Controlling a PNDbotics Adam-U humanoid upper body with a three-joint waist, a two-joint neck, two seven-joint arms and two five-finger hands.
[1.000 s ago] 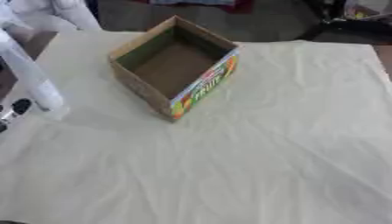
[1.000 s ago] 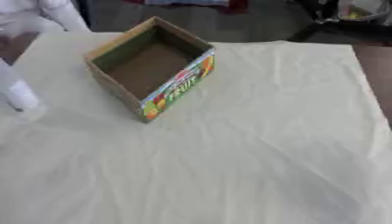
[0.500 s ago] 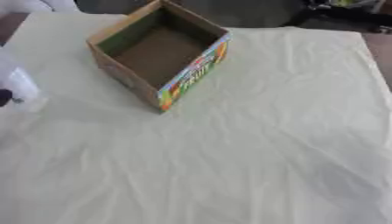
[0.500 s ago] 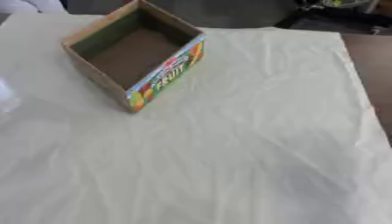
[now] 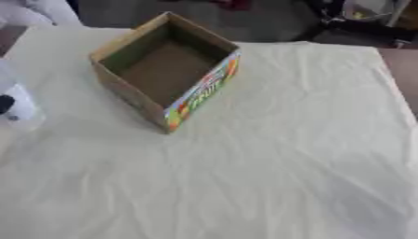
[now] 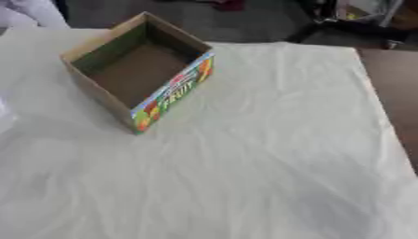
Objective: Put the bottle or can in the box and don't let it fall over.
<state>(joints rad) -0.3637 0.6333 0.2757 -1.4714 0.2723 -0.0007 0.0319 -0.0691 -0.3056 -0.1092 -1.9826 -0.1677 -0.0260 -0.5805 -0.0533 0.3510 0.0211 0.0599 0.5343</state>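
Observation:
An open brown cardboard box (image 5: 204, 91) with a colourful printed side stands empty at the far left of the table, turned at an angle. A pale, whitish bottle (image 5: 19, 99) shows only in part at the left edge of the left eye view, to the left of the box and apart from it. A small black part (image 5: 6, 104) lies against the bottle; it looks like a bit of my left hand, and the rest is cut off. My right hand shows in neither view.
A wrinkled cream cloth (image 5: 269, 158) covers the table. The cloth's right edge (image 5: 401, 98) runs along brown table top. Dark floor and clutter (image 5: 367, 14) lie beyond the far edge, and something white (image 5: 41, 11) sits at the far left corner.
The whole picture has shifted, so the camera has moved. The bottle now shows less at the left edge. The box stands as it did.

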